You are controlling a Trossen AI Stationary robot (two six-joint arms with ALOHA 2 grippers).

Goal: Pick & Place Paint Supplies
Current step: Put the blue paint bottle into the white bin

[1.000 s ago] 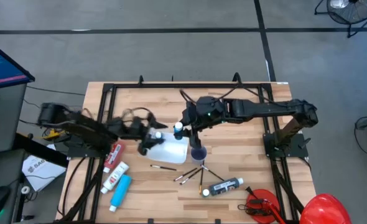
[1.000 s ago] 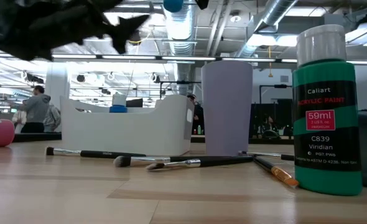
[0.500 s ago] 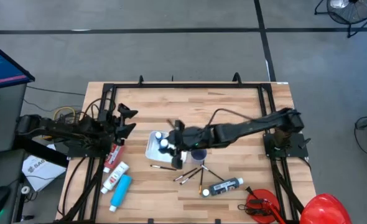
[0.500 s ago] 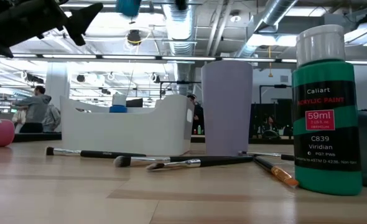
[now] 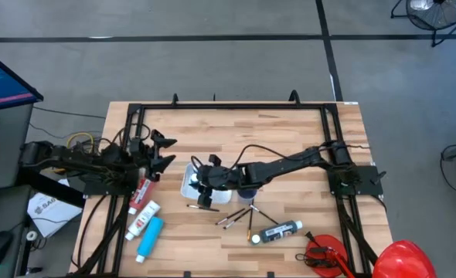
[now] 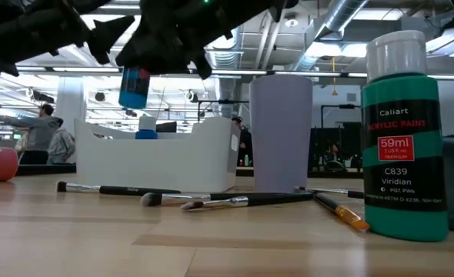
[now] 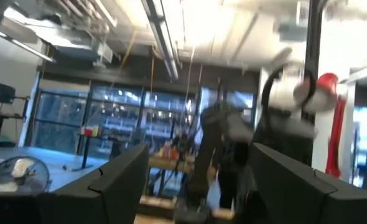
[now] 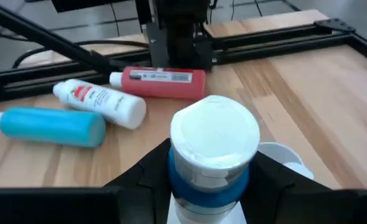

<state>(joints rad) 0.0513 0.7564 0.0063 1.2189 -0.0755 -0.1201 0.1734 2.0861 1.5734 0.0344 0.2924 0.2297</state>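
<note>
My right gripper (image 8: 211, 180) reaches from the table's right and is shut on a blue paint bottle with a white cap (image 8: 214, 134). The bottle (image 6: 135, 86) hangs above the white bin (image 6: 158, 158) at the table's middle (image 5: 191, 191). A red tube (image 8: 162, 82), a white tube with a red label (image 8: 99, 101) and a light blue tube (image 8: 50, 124) lie flat on the table left of the bin. Thin brushes (image 5: 236, 218) and a dark bottle with a white cap (image 5: 278, 232) lie right of it. My left gripper (image 5: 162, 150) stands open and empty near the left rail. My right gripper pinches the bottle's blue body (image 8: 208, 190) just below the white cap between its two fingers (image 8: 152, 171). The fingers come from the table's right side, slanting down. The bottle stands upright in the hold, cap up, clear of the bin below it.
A purple cup (image 6: 281, 131) stands right of the bin. A green paint bottle (image 6: 404, 131) stands close to the low camera. A red dome (image 5: 404, 259) and a red tool (image 5: 324, 255) sit at the near right corner. Black rails (image 5: 228, 108) frame the tabletop.
My right gripper has gone down and toward the table's left with the blue bottle, which now hangs just above the bin, still upright. My left gripper has drawn back from the bin toward the table's left edge and tipped upward, staying open.
</note>
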